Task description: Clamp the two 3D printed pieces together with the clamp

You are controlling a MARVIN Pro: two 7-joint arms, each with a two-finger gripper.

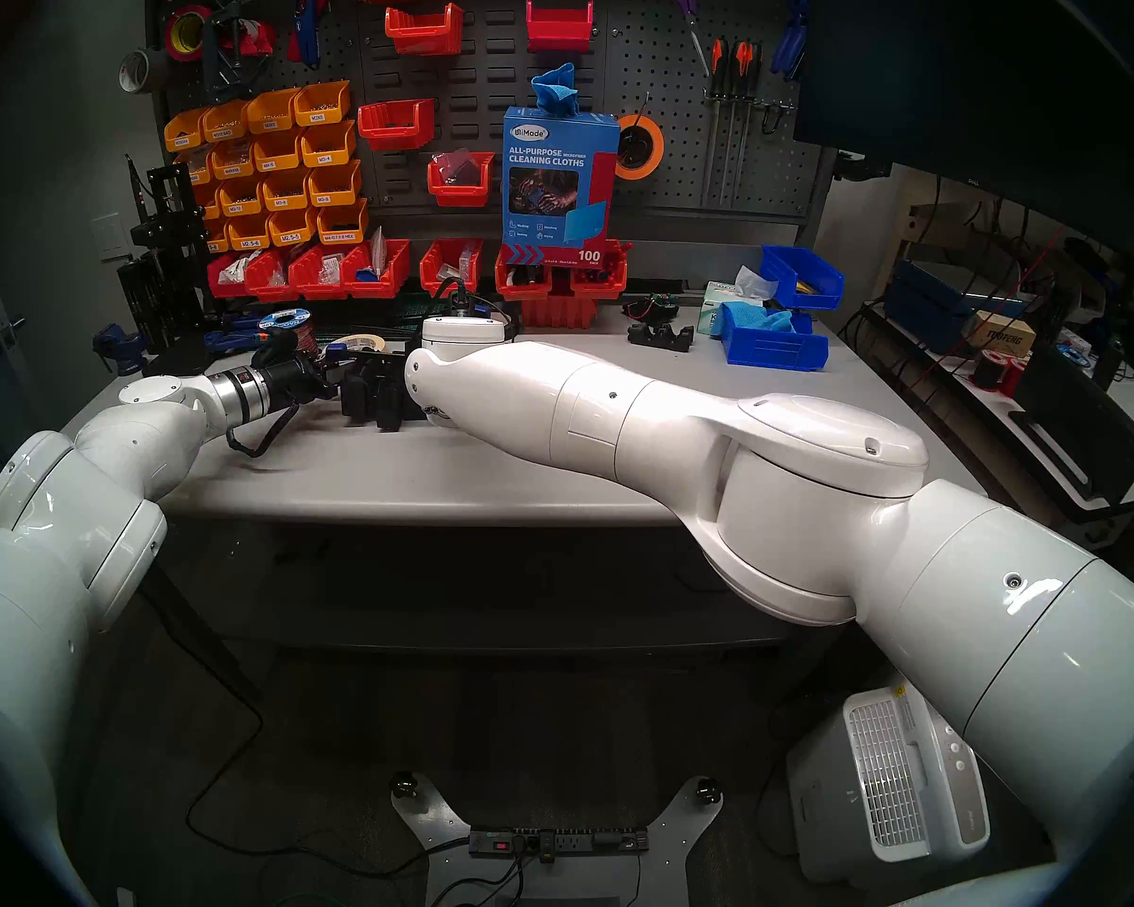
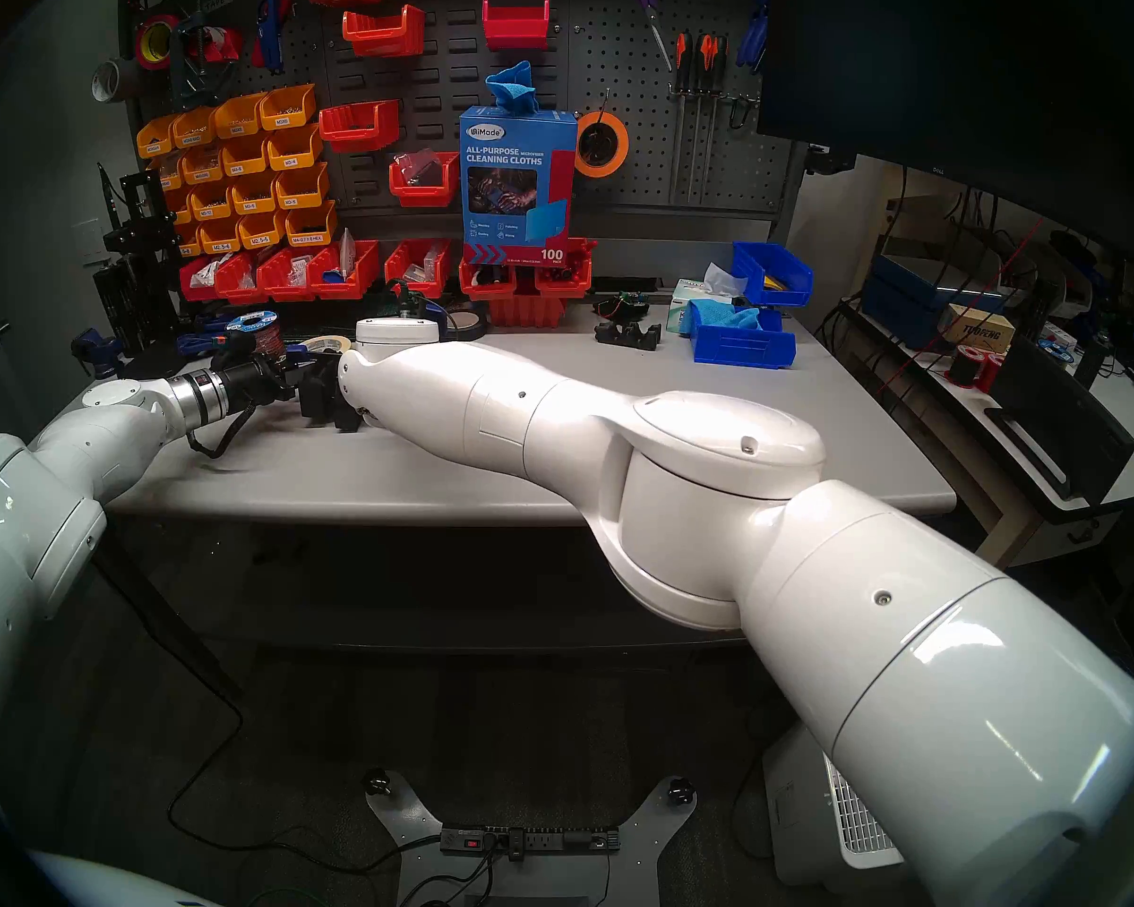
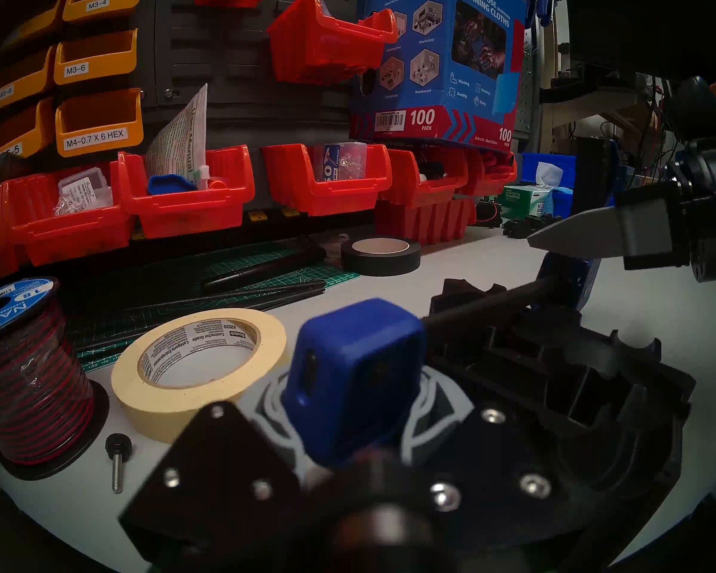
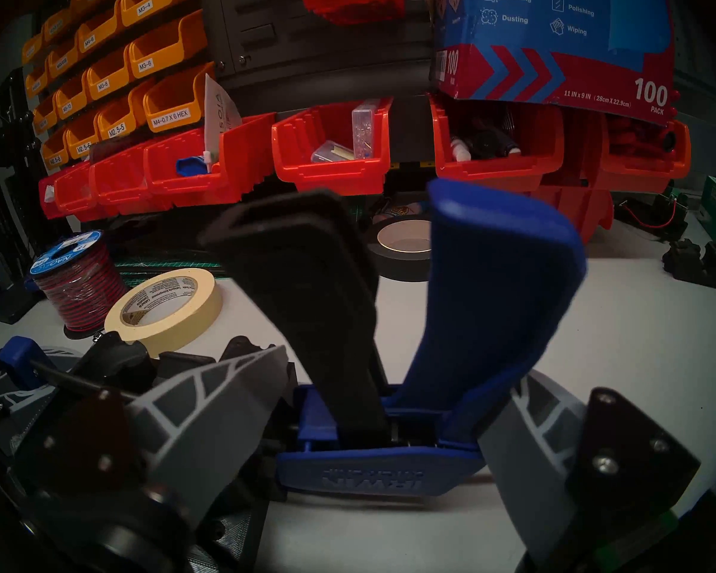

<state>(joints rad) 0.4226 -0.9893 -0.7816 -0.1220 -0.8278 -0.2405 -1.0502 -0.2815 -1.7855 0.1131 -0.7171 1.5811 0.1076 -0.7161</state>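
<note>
On the bench's left side, left gripper (image 3: 348, 427) pinches the clamp (image 4: 389, 469) end steady across the two printed pieces (image 3: 554, 373), while right gripper (image 4: 389, 427) fingers stand spread around its trigger handle.

A workshop: a dark metal pegboard wall (image 1: 656, 100) hung with labelled orange and red plastic parts bins (image 1: 276, 159), screwdrivers (image 1: 734, 81) above a grey workbench (image 1: 551, 467).

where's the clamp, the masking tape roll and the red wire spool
clamp (image 4: 492, 295): right wrist view, on its blue handle.
masking tape roll (image 3: 207, 398): left wrist view, on the cream outer wall.
red wire spool (image 3: 30, 386): left wrist view, on the wound red and black wire.
</note>
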